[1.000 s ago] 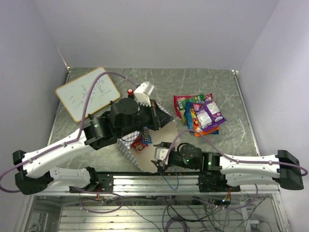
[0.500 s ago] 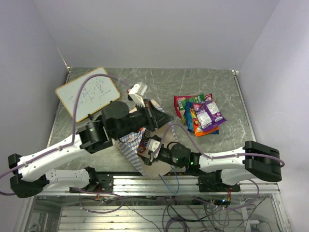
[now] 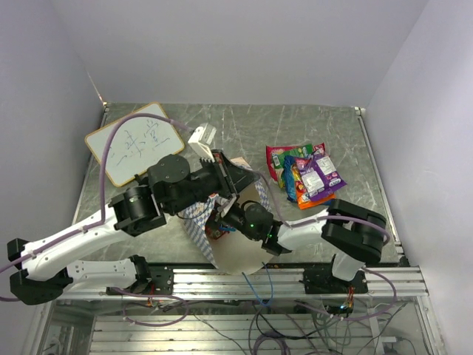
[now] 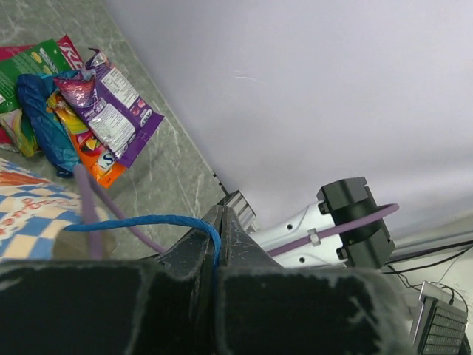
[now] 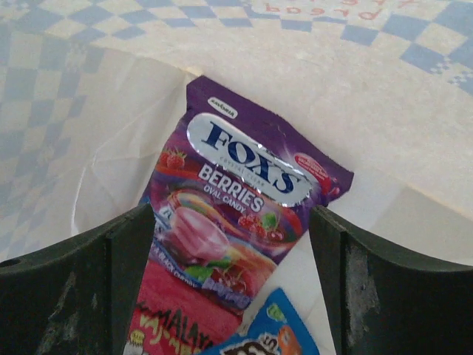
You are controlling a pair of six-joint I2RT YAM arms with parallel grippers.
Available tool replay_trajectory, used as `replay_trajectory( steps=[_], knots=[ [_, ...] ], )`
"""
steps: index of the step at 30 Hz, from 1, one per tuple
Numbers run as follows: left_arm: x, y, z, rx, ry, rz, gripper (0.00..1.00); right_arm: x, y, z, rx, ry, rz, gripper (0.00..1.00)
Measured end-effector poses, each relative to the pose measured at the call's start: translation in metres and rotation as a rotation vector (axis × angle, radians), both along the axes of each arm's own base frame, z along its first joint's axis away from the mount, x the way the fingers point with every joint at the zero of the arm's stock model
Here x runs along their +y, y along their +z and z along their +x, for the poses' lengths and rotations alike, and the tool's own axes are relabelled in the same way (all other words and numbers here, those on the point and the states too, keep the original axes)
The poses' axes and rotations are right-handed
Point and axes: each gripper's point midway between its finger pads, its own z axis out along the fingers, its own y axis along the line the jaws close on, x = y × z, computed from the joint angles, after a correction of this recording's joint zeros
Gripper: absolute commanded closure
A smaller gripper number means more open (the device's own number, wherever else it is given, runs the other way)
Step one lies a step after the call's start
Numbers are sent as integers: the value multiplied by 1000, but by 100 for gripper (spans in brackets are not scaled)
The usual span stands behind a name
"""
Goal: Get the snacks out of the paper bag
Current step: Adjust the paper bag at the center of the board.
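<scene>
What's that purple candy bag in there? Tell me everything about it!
The Fox's Berries packet is shiny purple foil with a silver name oval and pictures of a pink candy and berries. It lies face up inside the paper bag, between the open fingers of the right gripper. Its lower end meets a red packet.

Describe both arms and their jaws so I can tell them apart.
They match: the left arm and right arm have white links, black round joints and a loose purple cable each. The jaws are matte black with pale scuffs.
</scene>
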Motion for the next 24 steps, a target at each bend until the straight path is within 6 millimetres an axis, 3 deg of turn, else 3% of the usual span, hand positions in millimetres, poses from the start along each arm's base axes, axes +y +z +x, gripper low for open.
replay_trajectory(
  steps=[7, 14, 17, 18, 20, 24],
  knots=[
    [-18, -8, 6, 15, -11, 40, 93, 25, -12, 17, 20, -42, 46, 0],
    [-17, -11, 6, 19, -11, 58, 93, 43, -32, 40, 66, -120, 75, 3],
    [-13, -13, 6, 24, -3, 68, 93, 54, -41, 50, 89, -148, 72, 15],
    [-11, -12, 6, 23, 3, 68, 93, 60, -46, 54, 97, -154, 67, 30],
    [-5, -10, 6, 22, 18, 66, 93, 66, -51, 57, 98, -156, 57, 49],
    [13, -9, 5, 20, 53, 61, 93, 71, -60, 61, 100, -154, 19, 71]
  ],
)
